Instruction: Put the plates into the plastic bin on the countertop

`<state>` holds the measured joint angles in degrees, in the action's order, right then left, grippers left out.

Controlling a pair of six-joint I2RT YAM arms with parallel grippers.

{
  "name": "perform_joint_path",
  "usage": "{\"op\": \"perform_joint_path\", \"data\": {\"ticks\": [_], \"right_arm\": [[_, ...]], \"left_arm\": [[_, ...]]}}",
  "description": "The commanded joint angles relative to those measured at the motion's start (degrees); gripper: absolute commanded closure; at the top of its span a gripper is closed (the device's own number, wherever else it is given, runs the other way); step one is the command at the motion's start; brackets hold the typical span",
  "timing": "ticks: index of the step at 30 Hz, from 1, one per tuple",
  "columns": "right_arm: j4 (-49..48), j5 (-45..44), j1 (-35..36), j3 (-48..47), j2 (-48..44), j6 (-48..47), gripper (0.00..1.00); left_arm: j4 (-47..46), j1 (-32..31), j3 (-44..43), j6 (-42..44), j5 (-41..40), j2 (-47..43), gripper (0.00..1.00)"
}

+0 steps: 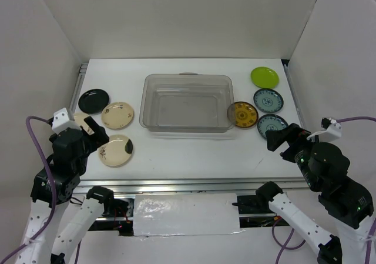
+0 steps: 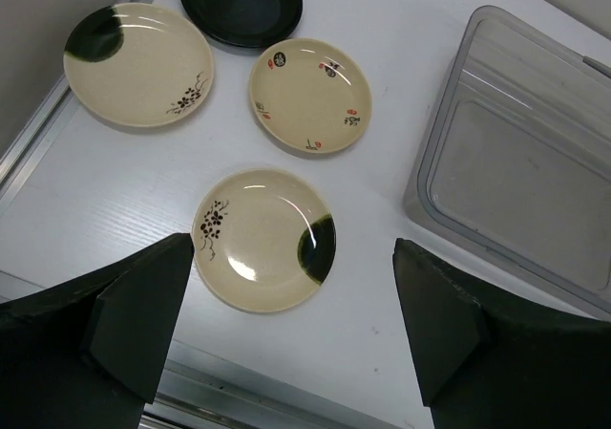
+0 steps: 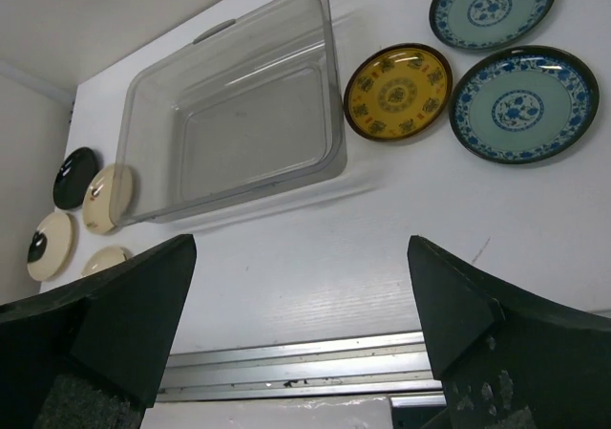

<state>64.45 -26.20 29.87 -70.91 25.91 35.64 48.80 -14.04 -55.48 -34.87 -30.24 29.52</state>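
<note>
we are holding our left fingers [image 2: 143, 314] spread wide open above a cream plate with a black patch [image 2: 264, 239], gripping nothing. our right fingers [image 3: 458, 314] are hanging wide open too, over the bare desk [image 3: 315, 276] near its front rail [image 3: 286, 376]. the clear bin [image 1: 187, 126] is sitting mid-desk, and every plate is lying outside it. to its left are a black plate [image 1: 93, 100], a flowered cream plate [image 1: 117, 115] and a second patched cream plate [image 2: 136, 61]. a yellow plate [image 1: 242, 114] is touching its right wall. further right are a blue-patterned plate [image 1: 268, 100], a second blue-patterned plate [image 1: 272, 124] and a green plate [image 1: 265, 77].
</note>
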Motion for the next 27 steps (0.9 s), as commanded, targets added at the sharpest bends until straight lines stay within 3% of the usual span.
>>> {"op": "perform_joint_path", "data": {"ticks": [1, 12, 18, 22, 23, 27], "right_arm": [[-0.2, -1.14, 0.19, -0.01, 0.28, 1.54, 0.0], [-5.82, 4.22, 0.37, 3.93, -0.69, 2.24, 0.0], [-19.78, 13.18, -3.13, 16.32, 12.56, 5.84, 0.0], [-29.52, 17.48, -17.0, 21.24, 24.6, 9.7, 0.0], [-31.38, 19.23, -24.61, 22.65, 25.58, 11.28, 0.0], [-39.73, 25.92, -41.53, 32.74, 26.74, 14.98, 0.0]], "left_arm": [[-2.39, -0.72, 0.55, -0.02, -0.09, -0.6, 0.01], [-3.0, -0.72, 0.73, 0.95, 1.5, 0.37, 0.01], [-3.62, -0.72, 0.99, 1.47, 2.46, 0.71, 0.01], [-4.06, -1.33, 0.99, 2.17, 3.86, 1.07, 0.01], [-4.23, -1.51, 1.08, 2.44, 4.05, 1.07, 0.01], [-4.23, -3.18, 1.17, 2.44, 4.14, 0.45, 0.01]]}}
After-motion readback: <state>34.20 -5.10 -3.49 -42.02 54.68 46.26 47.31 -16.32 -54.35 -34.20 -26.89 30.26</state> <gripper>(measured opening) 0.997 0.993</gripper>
